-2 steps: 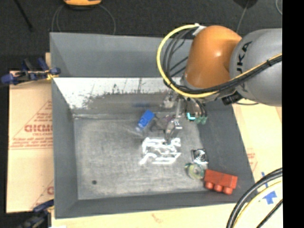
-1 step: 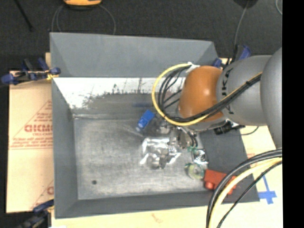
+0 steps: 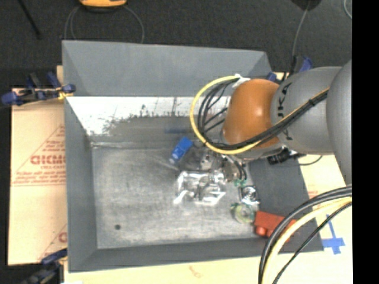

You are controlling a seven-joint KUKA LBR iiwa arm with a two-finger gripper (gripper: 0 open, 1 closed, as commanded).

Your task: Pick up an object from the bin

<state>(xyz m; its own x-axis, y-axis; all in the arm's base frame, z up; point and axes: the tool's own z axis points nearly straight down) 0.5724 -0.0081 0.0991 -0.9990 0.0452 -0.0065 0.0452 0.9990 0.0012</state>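
Observation:
My gripper [image 3: 199,189] shows as a silver metal piece low over the bin floor, right of the middle, below the arm's orange cover. A small blue block [image 3: 180,150] lies just up and left of it, near the back wall. To its lower right sits a small clear and green thing [image 3: 243,210], and beyond that a red-orange block [image 3: 267,223] rests at the bin's right front corner. I see nothing held in the gripper.
The arm and its looped cables reach in from the right and hide the bin's right back part. The left half of the bin floor is bare grey metal with one small dark speck [image 3: 117,227].

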